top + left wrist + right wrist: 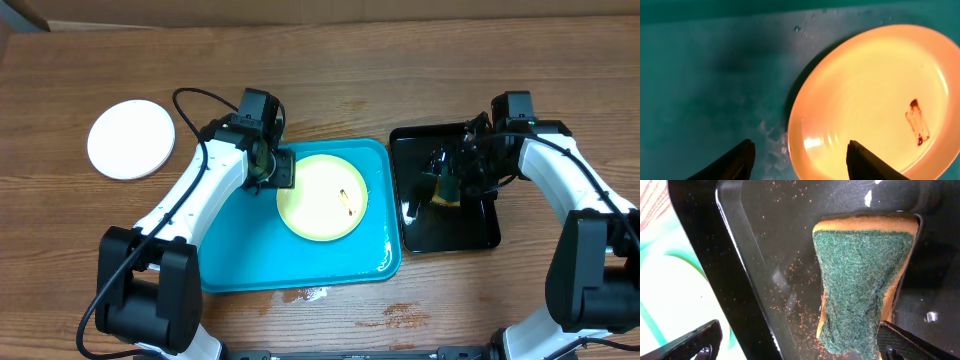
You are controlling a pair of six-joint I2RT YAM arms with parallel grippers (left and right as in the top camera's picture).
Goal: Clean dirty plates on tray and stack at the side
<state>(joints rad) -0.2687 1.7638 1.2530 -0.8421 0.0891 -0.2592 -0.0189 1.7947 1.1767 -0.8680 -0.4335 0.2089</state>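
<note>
Left hand [800, 146], parted, straddles rim of yellow plate [875, 95].

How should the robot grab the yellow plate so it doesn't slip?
Probably by the rim. The yellow plate lies flat on the blue tray, so only its slightly upturned edge gives anything to pinch. The left edge looks best: the open left gripper hangs right there, straddling that edge, so it could come down from above. That spot is also far from the dark smudge.
</note>
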